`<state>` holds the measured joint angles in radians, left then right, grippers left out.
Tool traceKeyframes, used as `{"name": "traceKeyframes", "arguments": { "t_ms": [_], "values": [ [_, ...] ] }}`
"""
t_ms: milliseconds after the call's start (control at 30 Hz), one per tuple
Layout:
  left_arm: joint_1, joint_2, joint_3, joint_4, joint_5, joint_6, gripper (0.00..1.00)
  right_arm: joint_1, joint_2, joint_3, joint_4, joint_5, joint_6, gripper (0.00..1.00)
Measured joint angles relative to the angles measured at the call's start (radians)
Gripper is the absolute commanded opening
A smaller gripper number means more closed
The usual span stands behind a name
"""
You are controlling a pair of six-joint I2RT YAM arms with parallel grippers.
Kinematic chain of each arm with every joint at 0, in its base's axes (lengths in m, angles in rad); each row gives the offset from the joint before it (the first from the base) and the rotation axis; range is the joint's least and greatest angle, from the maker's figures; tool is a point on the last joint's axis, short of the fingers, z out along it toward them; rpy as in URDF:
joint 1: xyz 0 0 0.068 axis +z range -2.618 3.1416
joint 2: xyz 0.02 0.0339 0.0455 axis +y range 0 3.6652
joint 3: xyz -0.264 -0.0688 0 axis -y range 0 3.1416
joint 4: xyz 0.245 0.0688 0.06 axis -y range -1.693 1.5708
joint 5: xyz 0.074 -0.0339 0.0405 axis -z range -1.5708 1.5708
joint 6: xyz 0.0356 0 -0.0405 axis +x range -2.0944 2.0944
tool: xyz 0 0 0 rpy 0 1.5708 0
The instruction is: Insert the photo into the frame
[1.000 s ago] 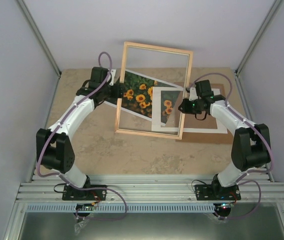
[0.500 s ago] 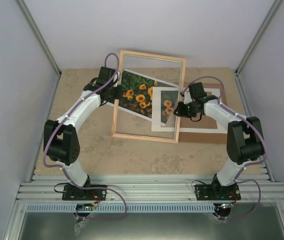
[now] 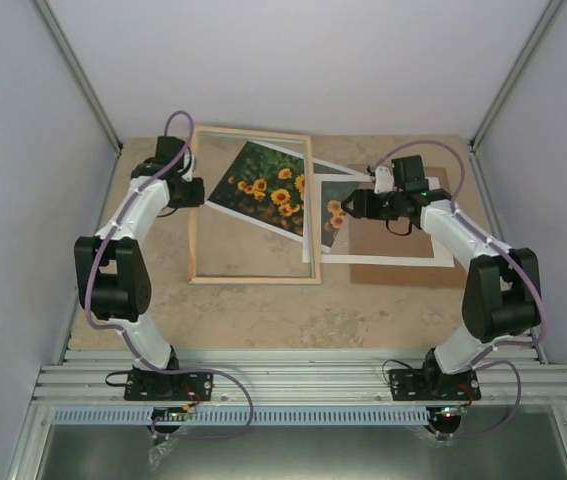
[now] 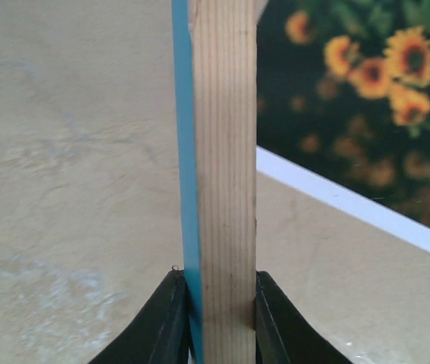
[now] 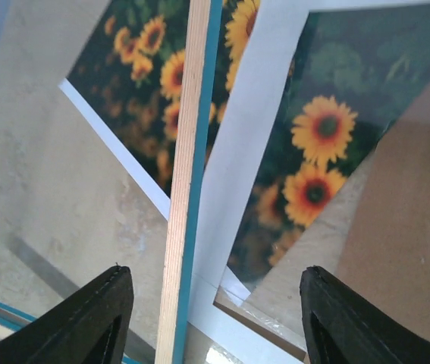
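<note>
Top external: left gripper (image 4: 216,287) clenched on nine-o'clock rail of frame (image 3: 253,281); right gripper (image 5: 215,274) gapes empty. Frame-positioning step; next, likely slide photo (image 3: 263,185) clear, seat inside.

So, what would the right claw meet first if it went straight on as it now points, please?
Most likely the side rail of the thin blue-and-wood picture frame, crossing between the fingers of the open right claw. The white cut-out mat and orange-flower photo print lie beyond it; depth is unclear.
</note>
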<state>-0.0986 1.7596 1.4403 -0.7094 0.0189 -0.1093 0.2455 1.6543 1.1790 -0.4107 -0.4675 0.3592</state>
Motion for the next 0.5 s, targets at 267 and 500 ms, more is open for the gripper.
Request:
{"name": "traceKeyframes", "arguments": {
  "t_ms": [267, 500],
  "values": [
    [0.146, 0.000, -0.052, -0.021, 0.076, 0.116, 0.00, -0.046, -0.100, -0.051, 0.038, -0.023, -0.054, 0.67],
    [0.242, 0.000, -0.124, -0.027, 0.095, 0.198, 0.00, -0.111, -0.166, -0.119, 0.036, -0.063, -0.129, 0.67]
  ]
}}
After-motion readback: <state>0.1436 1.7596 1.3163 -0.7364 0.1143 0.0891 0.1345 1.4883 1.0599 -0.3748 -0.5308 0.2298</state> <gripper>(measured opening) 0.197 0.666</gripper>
